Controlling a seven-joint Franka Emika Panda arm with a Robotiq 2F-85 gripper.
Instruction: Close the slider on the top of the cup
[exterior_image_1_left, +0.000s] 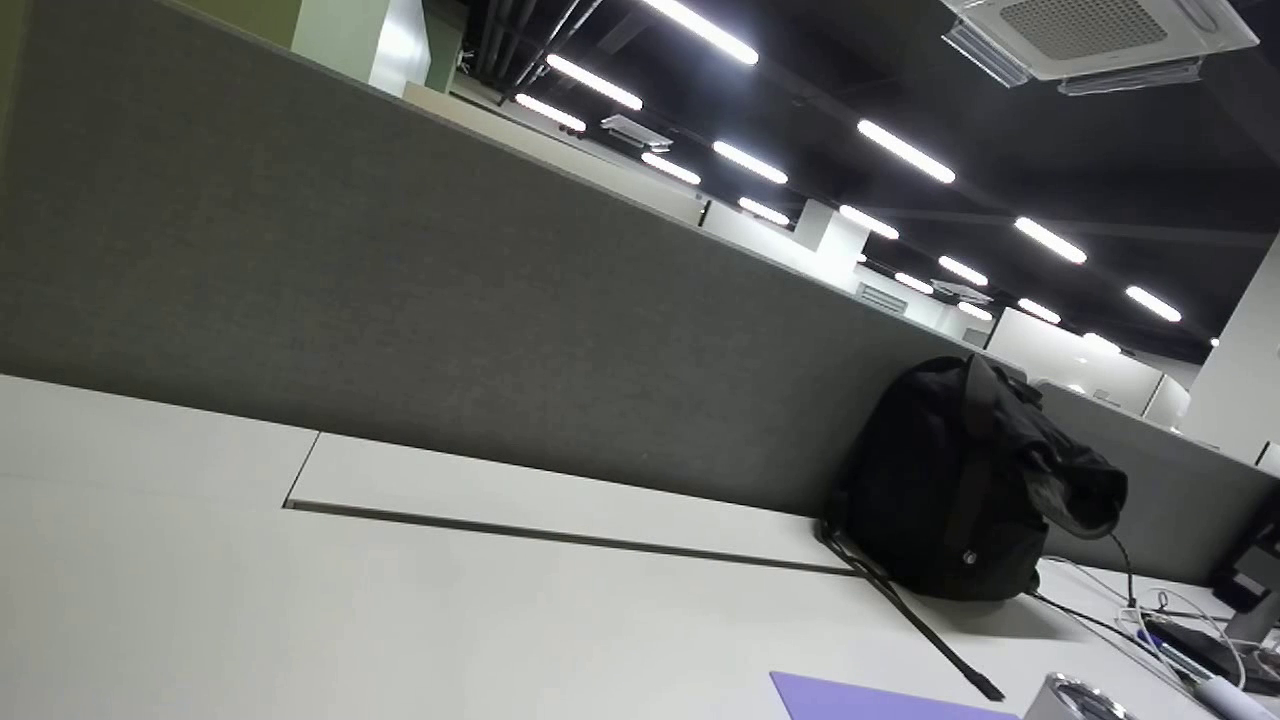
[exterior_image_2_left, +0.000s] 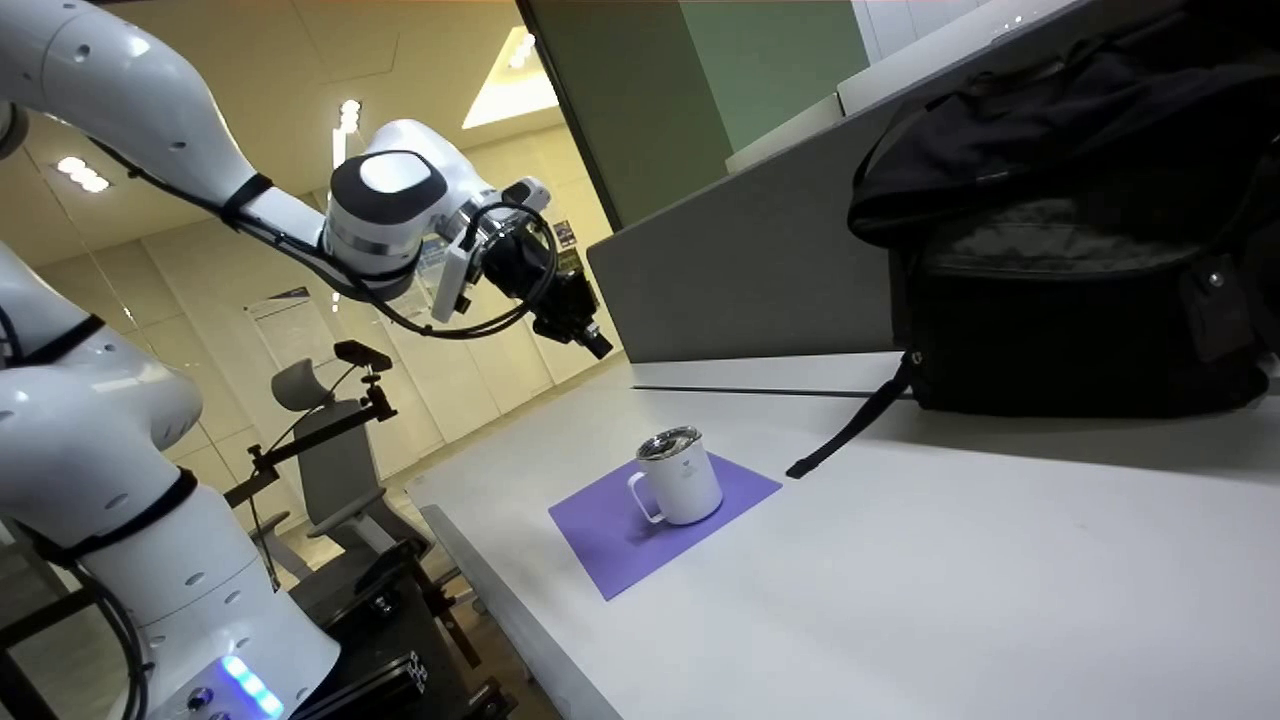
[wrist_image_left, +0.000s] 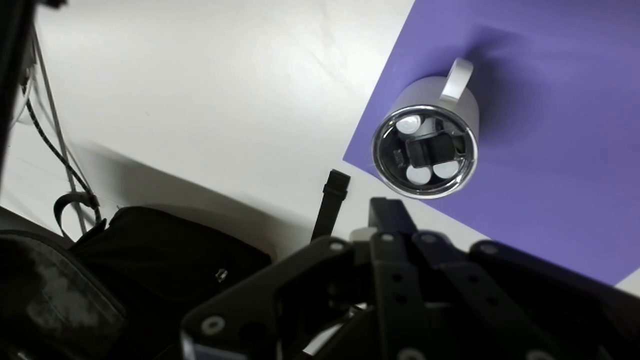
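I have the gripper (wrist_image_left: 392, 215) with fingers pressed together, well apart from the cup (wrist_image_left: 425, 131). In my wrist view the cup stands upright on the purple sheet (wrist_image_left: 555, 175), its black slider (wrist_image_left: 432, 150) at one o'clock from the fingertips.
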